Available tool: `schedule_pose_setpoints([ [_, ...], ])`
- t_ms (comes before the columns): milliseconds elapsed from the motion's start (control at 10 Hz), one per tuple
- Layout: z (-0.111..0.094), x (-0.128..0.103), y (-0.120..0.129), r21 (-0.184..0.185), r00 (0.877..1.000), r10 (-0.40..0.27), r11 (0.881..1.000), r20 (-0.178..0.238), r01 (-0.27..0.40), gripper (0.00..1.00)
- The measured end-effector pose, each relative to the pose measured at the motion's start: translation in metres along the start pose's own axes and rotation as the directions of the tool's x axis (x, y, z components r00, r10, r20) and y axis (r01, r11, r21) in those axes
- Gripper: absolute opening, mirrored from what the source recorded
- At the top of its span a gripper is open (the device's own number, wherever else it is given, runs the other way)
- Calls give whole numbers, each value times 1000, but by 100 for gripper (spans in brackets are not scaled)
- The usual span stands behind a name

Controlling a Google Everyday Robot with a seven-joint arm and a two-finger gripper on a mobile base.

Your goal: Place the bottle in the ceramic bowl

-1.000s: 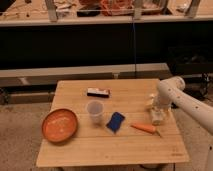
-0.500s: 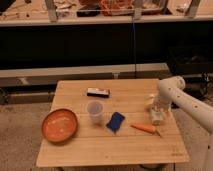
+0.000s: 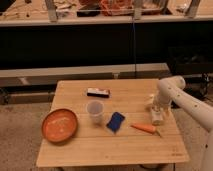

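The orange-red ceramic bowl (image 3: 59, 125) sits at the table's front left. The small whitish bottle (image 3: 152, 102) stands near the table's right edge, partly hidden by my arm. My gripper (image 3: 158, 117) hangs from the white arm that comes in from the right. It is low over the table, right beside the bottle. I cannot tell whether it touches the bottle. The bowl is far to the gripper's left, across the table.
On the wooden table (image 3: 100, 150), a clear plastic cup (image 3: 95, 111) stands in the middle. A blue packet (image 3: 115, 122) lies to its right, and an orange carrot (image 3: 145, 128) lies just left of the gripper. A dark flat bar (image 3: 98, 92) lies at the back. A shelf runs behind.
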Motion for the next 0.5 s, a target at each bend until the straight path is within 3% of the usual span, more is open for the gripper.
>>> schedule_pose_setpoints([
  [500, 1, 4, 1, 6, 1000, 0, 1000, 6, 0, 78],
])
